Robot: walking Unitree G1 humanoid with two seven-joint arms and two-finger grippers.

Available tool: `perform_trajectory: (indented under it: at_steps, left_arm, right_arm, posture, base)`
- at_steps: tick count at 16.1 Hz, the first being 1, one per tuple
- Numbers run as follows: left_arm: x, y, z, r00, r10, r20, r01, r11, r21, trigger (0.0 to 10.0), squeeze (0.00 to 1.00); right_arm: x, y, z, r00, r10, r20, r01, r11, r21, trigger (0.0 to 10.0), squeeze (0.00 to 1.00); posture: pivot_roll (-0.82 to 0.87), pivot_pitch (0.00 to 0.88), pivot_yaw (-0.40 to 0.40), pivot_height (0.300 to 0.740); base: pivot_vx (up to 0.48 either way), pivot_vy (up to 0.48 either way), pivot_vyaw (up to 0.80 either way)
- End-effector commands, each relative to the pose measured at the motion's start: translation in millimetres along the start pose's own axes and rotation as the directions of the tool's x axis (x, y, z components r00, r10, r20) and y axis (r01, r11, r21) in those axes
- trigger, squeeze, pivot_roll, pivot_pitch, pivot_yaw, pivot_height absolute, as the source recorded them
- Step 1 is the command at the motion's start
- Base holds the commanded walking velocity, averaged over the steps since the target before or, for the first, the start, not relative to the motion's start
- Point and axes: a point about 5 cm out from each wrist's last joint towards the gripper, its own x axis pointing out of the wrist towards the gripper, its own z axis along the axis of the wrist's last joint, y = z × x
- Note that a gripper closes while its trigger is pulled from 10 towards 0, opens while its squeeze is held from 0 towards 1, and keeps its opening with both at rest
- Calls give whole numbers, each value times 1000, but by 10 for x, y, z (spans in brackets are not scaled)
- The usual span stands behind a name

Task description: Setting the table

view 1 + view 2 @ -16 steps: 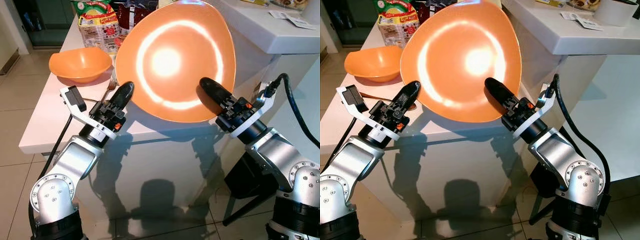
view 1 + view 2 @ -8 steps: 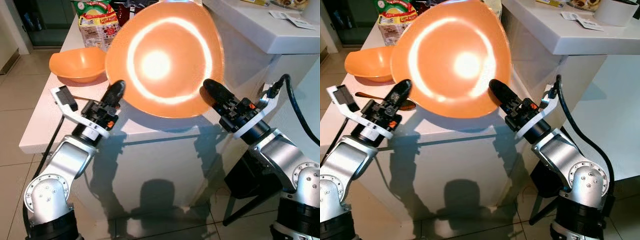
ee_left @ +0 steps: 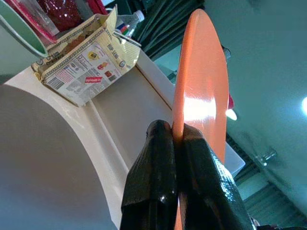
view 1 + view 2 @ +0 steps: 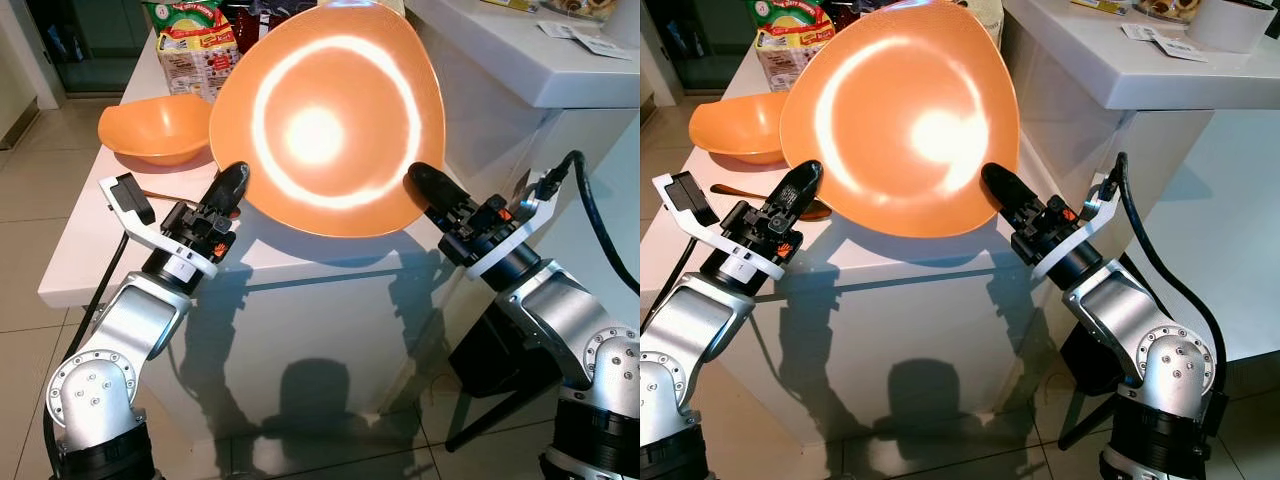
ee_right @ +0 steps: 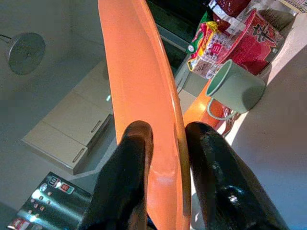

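Left eye view: large orange plate (image 4: 330,120) held tilted, face toward the camera, upper centre of frame, above the near edge of the white surface (image 4: 100,230). Left gripper (image 4: 226,190) pinches the plate's lower-left rim; right gripper (image 4: 428,187) pinches the lower-right rim. Left wrist view confirms both fingers (image 3: 153,167) closed tight on the rim. Right wrist view shows its fingers (image 5: 129,158) either side of the rim, narrow gap, gripping.

Change over the last second: plate has shifted toward the left of frame and slightly up; left gripper has moved slightly left. Little change over the last half second, so the carry appears to be settling. Plate is not yet touching the surface.

Also on the surface, upper left: orange bowl (image 4: 160,128), a spoon (image 4: 815,210) partly hidden behind the left gripper, a printed carton (image 4: 195,50). Green mug (image 5: 235,88) seen in the right wrist view.

Judgement: plate is in transit toward a place setting near the bowl; next it needs levelling and lowering. Risk: the rim slipping from the two-point hold while tilted.
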Motion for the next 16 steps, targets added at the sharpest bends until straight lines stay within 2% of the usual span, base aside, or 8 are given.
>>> perform_trajectory:
  at_steps: [1, 10, 12, 13, 14, 15, 16]
  left_arm:
    - [9, -73, -1, 999, -45, 3, 45, 999, -6, 0, 0]
    - [20, -62, 6, 999, -35, -23, 35, 999, 17, 0, 0]
    - [58, -58, 15, 999, -21, -36, 24, 997, 78, 0, 0]
    - [60, -61, 24, 999, -4, -33, 8, 991, 132, 3255, 0]
    - [57, -61, 26, 999, 7, -33, -2, 989, 148, 10000, 773]
    - [40, -100, 18, 999, -6, -39, 12, 988, 156, 10000, 1000]
    - [41, -123, 12, 999, -18, -46, 25, 987, 157, 10000, 1000]
  right_arm:
    - [-1, 29, 11, 1000, 16, 6, -16, 1000, 1, 0, 0]
    - [15, 21, -22, 1000, 10, 9, -10, 1000, -3, 0, 0]
    - [4, -11, -4, 1000, -8, 2, 8, 1000, -21, 0, 0]
    - [9, -43, 12, 1000, -28, 7, 28, 999, -31, 0, 0]
    - [12, -51, 19, 999, -34, 12, 35, 999, -36, 0, 0]
    - [29, -42, 59, 998, -41, 40, 43, 998, -51, 0, 0]
    - [43, -34, 101, 997, -44, 61, 48, 997, -66, 0, 0]
  posture:
    - [58, 0, -28, 740]
    - [60, 0, -19, 740]
    - [69, 0, -25, 740]
    - [70, 0, -26, 740]
    - [70, 0, -26, 740]
    - [69, 0, -25, 740]
    - [70, 0, -20, 740]
  base:
    - [0, 0, 0]
    - [0, 0, 0]
    - [0, 0, 0]
    - [0, 0, 0]
    - [0, 0, 0]
    - [0, 0, 0]
    - [0, 0, 0]
